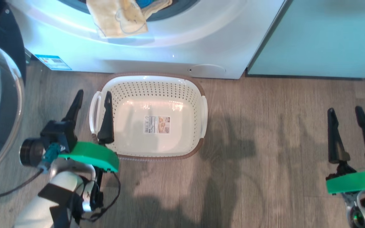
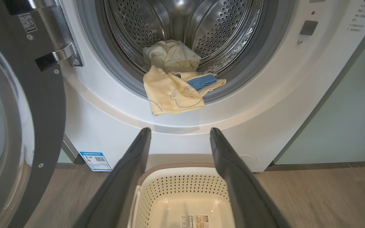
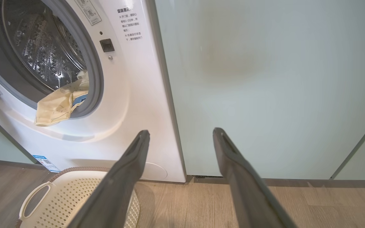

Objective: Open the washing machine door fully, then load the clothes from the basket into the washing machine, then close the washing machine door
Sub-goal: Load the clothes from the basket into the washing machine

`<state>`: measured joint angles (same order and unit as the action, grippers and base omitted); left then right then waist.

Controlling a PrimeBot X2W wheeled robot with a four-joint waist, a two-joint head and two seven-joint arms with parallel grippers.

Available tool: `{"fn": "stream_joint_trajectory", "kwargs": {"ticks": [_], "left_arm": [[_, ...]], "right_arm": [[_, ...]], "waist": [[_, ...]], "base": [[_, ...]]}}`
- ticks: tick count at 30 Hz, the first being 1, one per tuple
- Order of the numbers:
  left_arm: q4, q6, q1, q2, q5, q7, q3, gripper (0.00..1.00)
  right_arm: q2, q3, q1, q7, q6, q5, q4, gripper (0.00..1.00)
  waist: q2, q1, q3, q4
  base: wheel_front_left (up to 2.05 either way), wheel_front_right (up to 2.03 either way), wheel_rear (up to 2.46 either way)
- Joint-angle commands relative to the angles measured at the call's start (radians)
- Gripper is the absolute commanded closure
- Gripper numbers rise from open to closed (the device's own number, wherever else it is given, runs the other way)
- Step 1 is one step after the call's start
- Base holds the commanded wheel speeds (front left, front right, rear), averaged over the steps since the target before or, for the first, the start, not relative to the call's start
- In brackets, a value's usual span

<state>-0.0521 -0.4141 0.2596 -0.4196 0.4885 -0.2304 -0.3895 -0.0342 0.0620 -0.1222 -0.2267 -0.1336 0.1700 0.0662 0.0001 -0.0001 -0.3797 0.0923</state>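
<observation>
Already washing machine door (image 2: 48,104) wide open; basket (image 1: 152,91) before washing machine (image 1: 201,47) empty; clothes (image 2: 173,91) at its mouth, overhanging; left gripper (image 1: 93,93), right gripper (image 1: 344,110) spread, empty; closing remains.

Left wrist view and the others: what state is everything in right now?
Round black-rimmed glass washing machine door: open.
Cream perforated plastic basket: empty.
Pale yellow and blue clothes: at mouth of steel drum, one draped out over the edge.
Left tool: open, empty.
Right tool: open, empty.
</observation>
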Motion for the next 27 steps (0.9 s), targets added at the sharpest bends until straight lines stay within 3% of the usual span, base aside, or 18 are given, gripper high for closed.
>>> {"fn": "stream_joint_trajectory", "kwargs": {"ticks": [1,27], "left_arm": [[-0.028,-0.008,0.008,-0.018,0.002,-0.01,0.036,0.0],[0.0,0.014,0.035,-0.013,0.028,0.002,0.028,0.0]], "right_arm": [[-0.016,-0.022,0.008,0.005,0.003,0.003,-0.035,0.0],[-0.016,-0.045,0.014,0.018,0.003,0.014,-0.052,0.0]], "waist": [[-0.0001,0.0001,0.011,-0.002],[-0.0001,0.0001,0.014,0.022]], "base": [[0.0,0.0,0.0],[0.0,0.0,0.0]]}}
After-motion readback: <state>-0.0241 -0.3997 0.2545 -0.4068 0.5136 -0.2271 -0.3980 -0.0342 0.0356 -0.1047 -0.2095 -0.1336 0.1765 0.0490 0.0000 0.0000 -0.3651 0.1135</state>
